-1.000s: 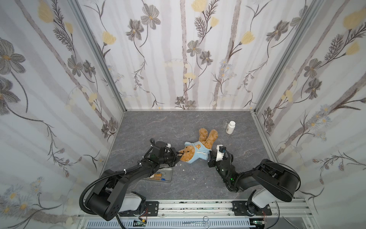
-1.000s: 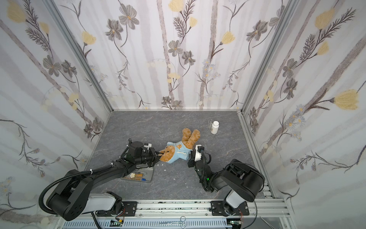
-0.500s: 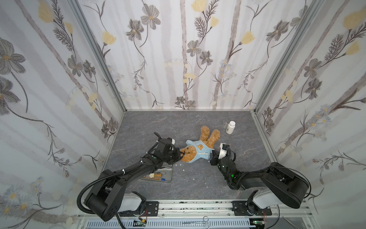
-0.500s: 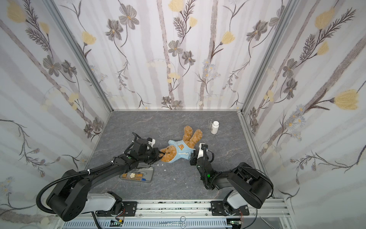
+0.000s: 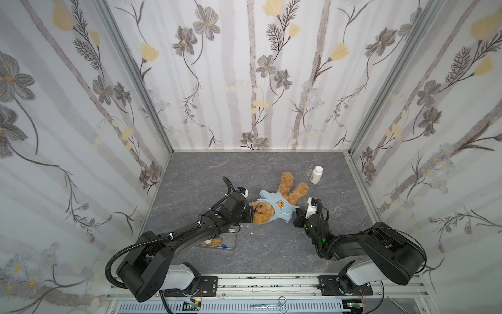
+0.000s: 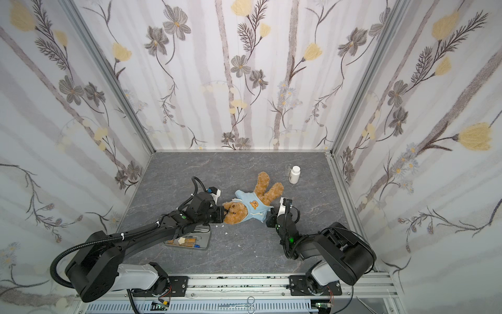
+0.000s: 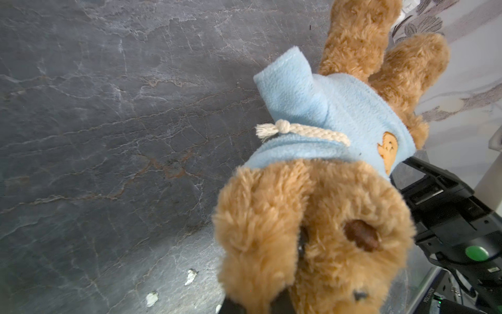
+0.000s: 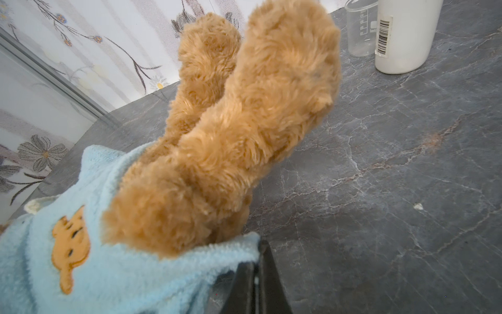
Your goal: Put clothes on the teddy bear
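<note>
The teddy bear (image 5: 263,214) lies mid-bench (image 5: 244,168), head toward 8 o'clock and legs toward 1 o'clock, with the light blue hoodie (image 5: 278,205) over its torso. The step looks like seating the garment. The left fingers (image 5: 249,214) are clamped in the head fur and the right fingers (image 8: 267,277) are pinched together on the hem. Next, the hem likely needs drawing toward the legs against that anchor. The sleeve (image 7: 288,81) looks empty. Both arms reach low and forward, from 7 and 5 o'clock.

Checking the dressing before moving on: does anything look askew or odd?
One sleeve of the light blue shirt on the teddy bear sticks out limp, no paw showing. A few white flecks lie on the table near its head.
</note>
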`<state>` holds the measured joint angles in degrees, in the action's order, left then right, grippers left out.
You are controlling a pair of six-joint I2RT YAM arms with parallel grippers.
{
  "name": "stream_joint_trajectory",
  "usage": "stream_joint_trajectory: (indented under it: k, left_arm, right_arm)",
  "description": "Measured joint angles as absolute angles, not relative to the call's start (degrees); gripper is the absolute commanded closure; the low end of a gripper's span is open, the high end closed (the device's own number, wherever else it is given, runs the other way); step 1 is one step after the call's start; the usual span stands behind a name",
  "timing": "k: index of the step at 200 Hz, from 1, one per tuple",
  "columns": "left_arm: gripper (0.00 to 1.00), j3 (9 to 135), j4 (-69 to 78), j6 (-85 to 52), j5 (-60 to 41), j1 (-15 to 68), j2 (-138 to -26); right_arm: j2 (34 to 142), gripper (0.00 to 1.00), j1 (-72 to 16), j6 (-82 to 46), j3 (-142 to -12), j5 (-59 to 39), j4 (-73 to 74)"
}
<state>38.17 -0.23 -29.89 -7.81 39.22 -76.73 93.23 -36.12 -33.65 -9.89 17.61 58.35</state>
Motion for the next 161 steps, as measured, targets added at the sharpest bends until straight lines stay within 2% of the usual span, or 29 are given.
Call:
stream_joint_trajectory:
  k: [47,102,133,161]
  left_arm:
    - [1.00,38.4,-0.8,-24.3,-2.6,41.3,-77.1]
    - [1.00,39.2,-3.1,-21.3,-0.1,41.2,-76.7]
    - [1.00,39.6,-3.6,-22.9,-2.6,38.1,-75.6]
    - [1.00,40.0,-3.6,-24.4,-4.3,35.7,-76.2]
  right_arm:
    - [93.5,1.00,-33.6,-34.7,-9.8,16.1,58.9]
    - [95.7,1.00,-32.0,-31.7,-10.1,7.5,60.2]
    - [97.3,0.71,-33.5,-28.5,-10.6,-0.8,59.7]
    - [90.6,0.63,-33.8,-26.0,-9.1,-5.6,53.8]
